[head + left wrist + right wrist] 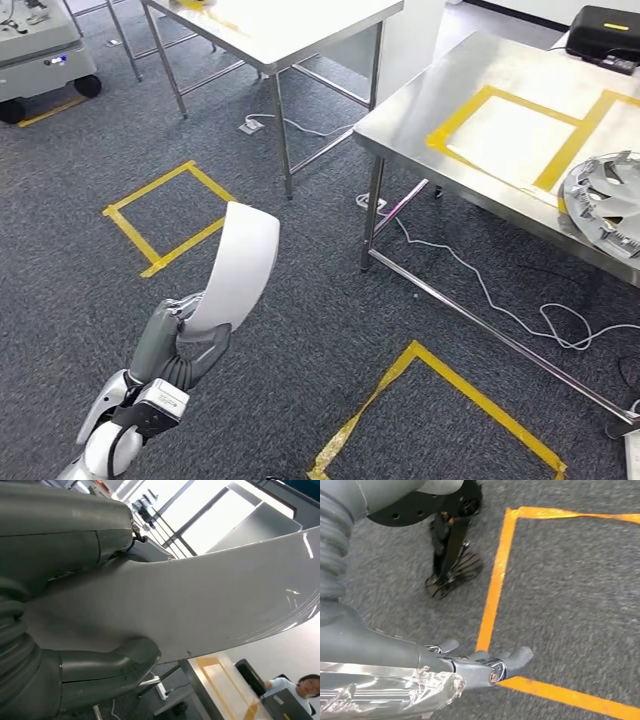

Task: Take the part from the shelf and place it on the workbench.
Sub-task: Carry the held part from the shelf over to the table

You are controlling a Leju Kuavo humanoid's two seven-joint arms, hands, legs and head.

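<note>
My left hand (pixel 177 345) grips the lower end of a curved white panel, the part (pixel 238 265), which rises up and to the right over the carpet. Up close in the left wrist view, the thumb (pixel 109 667) and fingers (pixel 68 520) clamp the white part (pixel 211 600) between them. The steel workbench (pixel 423 135) stands at the right, with yellow tape rectangles (pixel 509 130) on its top. In the right wrist view, my right hand (pixel 486 665) hangs over the carpet with fingers stretched out, holding nothing.
A silver wheel cover (pixel 607 200) lies on the workbench's right end, a black device (pixel 607 35) at its far corner. A second steel table (pixel 279 30) stands behind. Yellow tape squares (pixel 170 215) mark the carpet, cables (pixel 490 290) trail under the bench. A person (pixel 302 687) sits beyond the bench.
</note>
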